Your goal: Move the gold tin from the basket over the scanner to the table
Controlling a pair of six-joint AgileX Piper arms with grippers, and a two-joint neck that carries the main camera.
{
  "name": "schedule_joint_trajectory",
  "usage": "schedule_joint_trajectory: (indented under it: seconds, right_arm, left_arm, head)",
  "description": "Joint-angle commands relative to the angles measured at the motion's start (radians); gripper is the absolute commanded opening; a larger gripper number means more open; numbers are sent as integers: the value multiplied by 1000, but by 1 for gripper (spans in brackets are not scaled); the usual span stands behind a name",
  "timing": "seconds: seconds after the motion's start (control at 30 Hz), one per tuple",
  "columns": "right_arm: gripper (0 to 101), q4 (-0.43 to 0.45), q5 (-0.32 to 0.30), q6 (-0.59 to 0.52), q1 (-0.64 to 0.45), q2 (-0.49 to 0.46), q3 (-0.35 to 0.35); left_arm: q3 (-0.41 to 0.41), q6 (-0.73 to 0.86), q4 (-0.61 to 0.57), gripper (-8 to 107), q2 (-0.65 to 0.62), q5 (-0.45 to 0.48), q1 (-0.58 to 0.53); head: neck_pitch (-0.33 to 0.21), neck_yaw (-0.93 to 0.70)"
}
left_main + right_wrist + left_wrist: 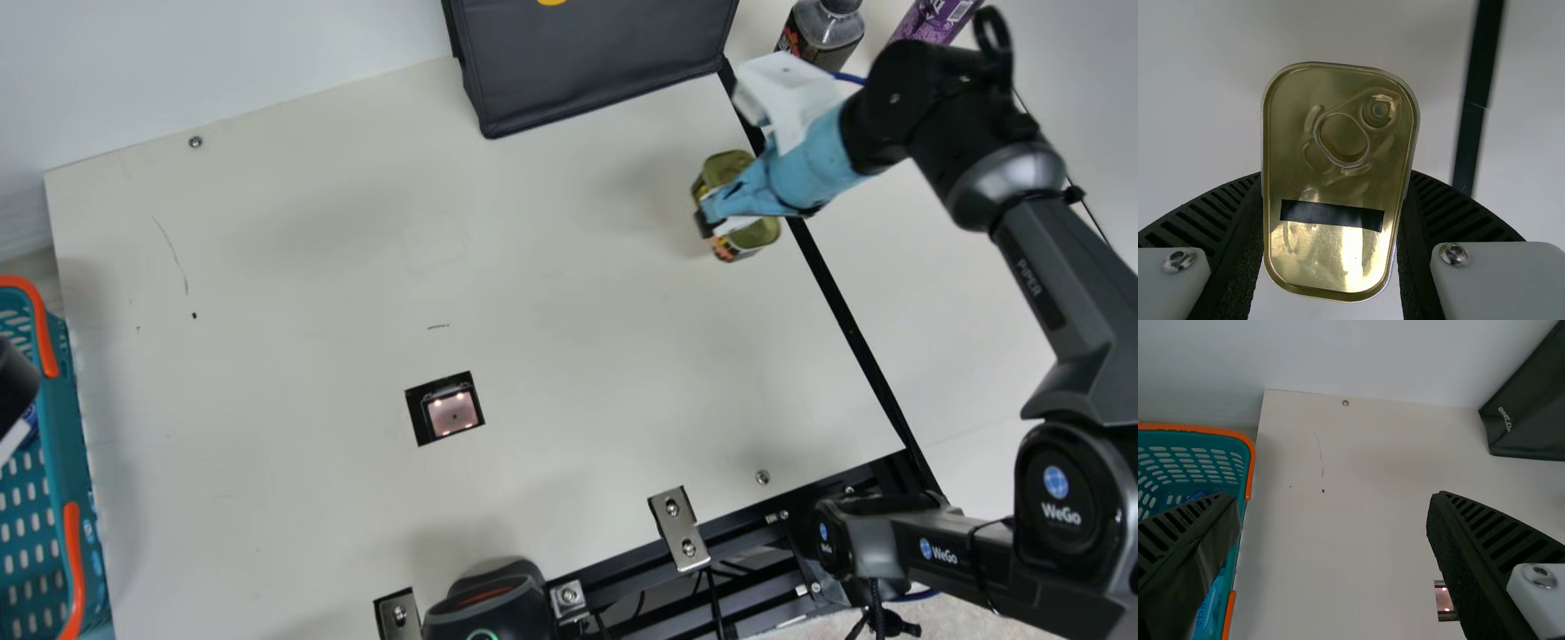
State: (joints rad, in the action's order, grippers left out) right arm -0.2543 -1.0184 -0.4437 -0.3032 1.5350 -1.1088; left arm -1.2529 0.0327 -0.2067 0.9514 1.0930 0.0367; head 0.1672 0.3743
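In the main view my right gripper (722, 222) is over the table's right part, near the black strip, shut on the gold tin (754, 235). The right wrist view has the tin's gold lid (1338, 180) with its pull ring and a dark strip, squeezed between both ribbed fingers of my right gripper (1333, 220). The scanner window (452, 412) lies in the table (569, 293), away from the tin. At the main view's left edge, part of my left gripper (13, 391) is over the teal basket (67, 453). In the left wrist view my left gripper (1335, 533) stands open with nothing between its fingers.
A dark bag (596, 62) stands at the table's far edge. Beyond the black strip are a bottle (822, 34) and a purple can (938, 20). A black device (487, 604) sits at the near edge beside metal brackets.
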Motion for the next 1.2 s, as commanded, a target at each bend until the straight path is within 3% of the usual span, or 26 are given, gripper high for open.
schedule_joint_trajectory:
  seconds: [0.0,0.6,1.17]
  right_arm:
    - [0,4,0,-19,-84,2,0]
    - [0,57,35,-92,-361,63,-39]
    - [0,125,55,-249,-492,233,-184]
  left_arm:
    - [0,0,0,90,0,0,0]
    - [0,0,0,90,0,0,0]
    - [0,0,0,90,0,0,0]
  head:
    - [-29,2]
    - [-29,2]
    - [-29,2]
